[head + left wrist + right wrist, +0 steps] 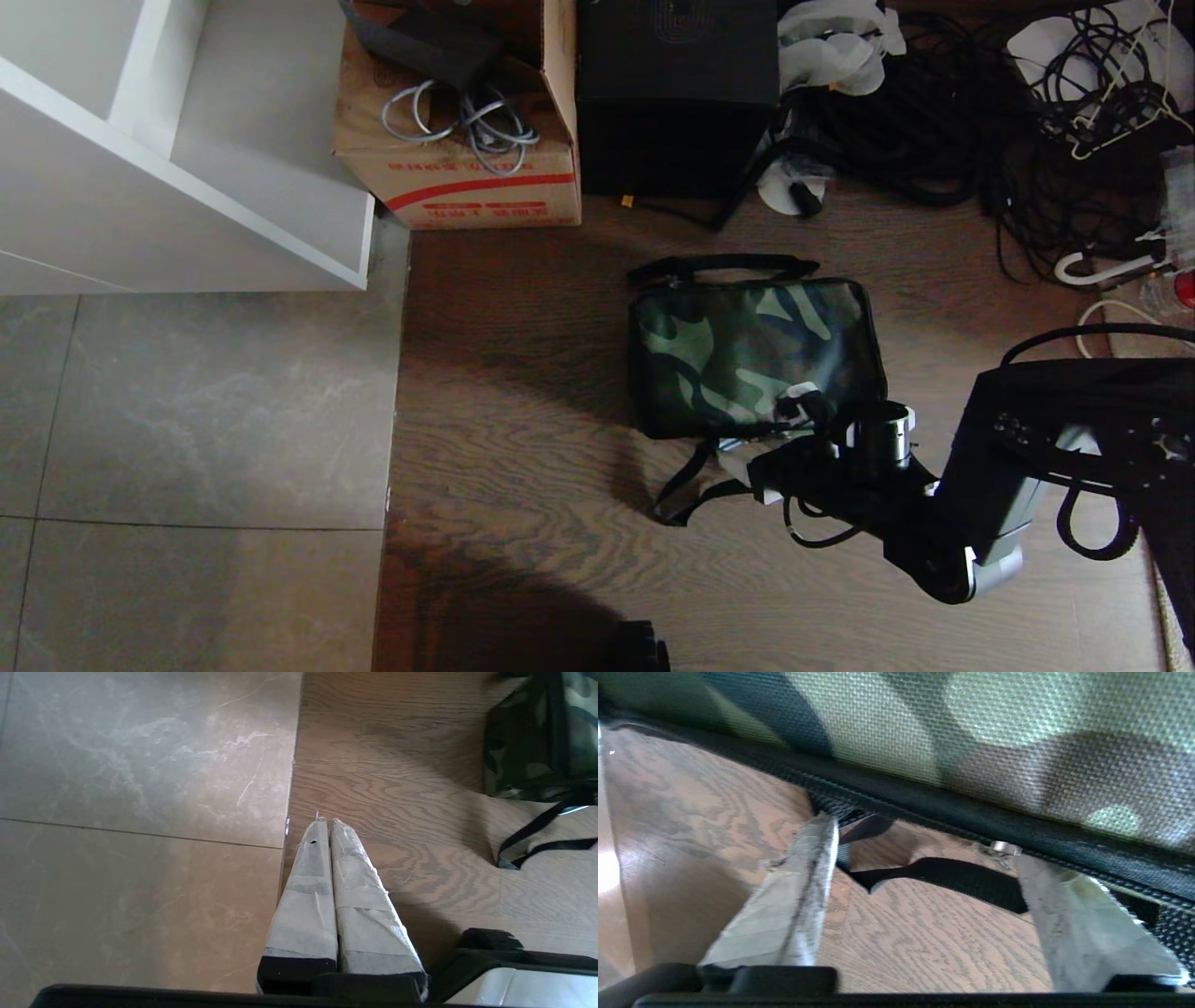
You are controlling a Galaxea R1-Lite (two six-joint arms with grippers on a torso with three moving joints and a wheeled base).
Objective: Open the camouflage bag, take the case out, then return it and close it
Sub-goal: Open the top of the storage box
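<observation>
The left gripper (329, 826) is parked over the floor with its fingers pressed together. The camouflage bag (752, 355) lies zipped on the wood floor; being soft fabric, it is best taken by its zipper pull. The right gripper (920, 863) is held spread at its near edge.

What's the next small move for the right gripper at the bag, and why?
Probably ease the right gripper forward onto the small metal zipper pull and close. Its fingers stand open and empty at the camouflage bag, the bag looks zipped shut, and the left gripper is parked shut over the floor.
</observation>
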